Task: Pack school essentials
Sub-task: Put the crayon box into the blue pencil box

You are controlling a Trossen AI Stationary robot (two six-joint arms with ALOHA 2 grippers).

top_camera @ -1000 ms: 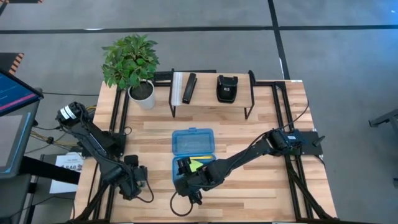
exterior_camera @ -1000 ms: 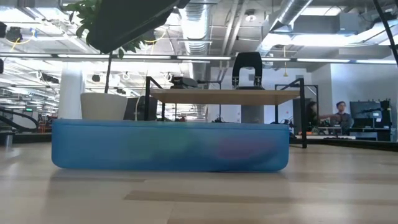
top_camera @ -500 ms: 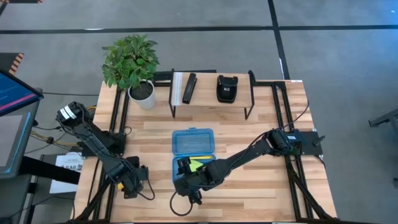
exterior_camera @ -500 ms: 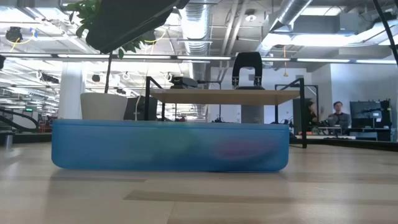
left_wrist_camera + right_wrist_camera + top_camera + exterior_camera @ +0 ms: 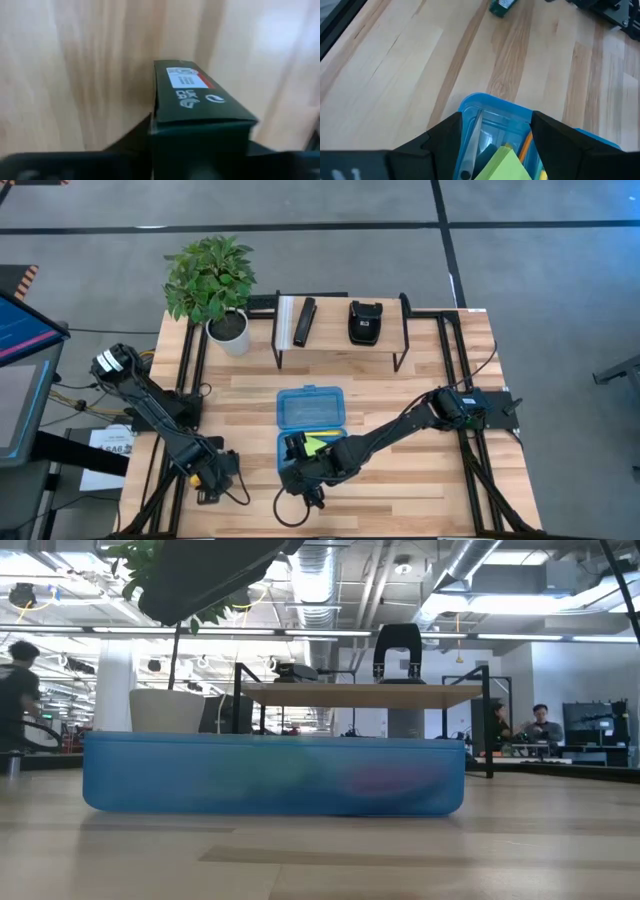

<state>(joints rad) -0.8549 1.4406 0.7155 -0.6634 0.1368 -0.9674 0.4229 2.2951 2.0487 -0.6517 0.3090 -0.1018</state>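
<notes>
A dark green crayon box (image 5: 200, 100) with a white and red label lies on the wooden table near its left front corner; it also shows small in the right wrist view (image 5: 500, 7). My left gripper (image 5: 214, 483) points down over it, shut on it. The blue case lies open mid-table, its lid (image 5: 311, 408) flat and its tray (image 5: 492, 112) holding scissors (image 5: 470, 145), a lime sticky-note pad (image 5: 505, 162) and an orange pencil (image 5: 526, 142). My right gripper (image 5: 495, 135) hangs open above the tray's left end. My left gripper holds the crayon box by its two long sides (image 5: 152, 125), one dark finger (image 5: 132, 142) on either side. The fingers lie along the box, which reaches back between them. The box rests flat on the table.
A small shelf (image 5: 340, 340) at the back holds a black bar (image 5: 304, 322) and a black hole punch. A potted plant (image 5: 212, 280) stands at the back left. In the low view the case's blue wall (image 5: 270, 775) fills the middle; people show in the room behind.
My left gripper has shifted a little toward the table's near edge. My right arm has kept still.
</notes>
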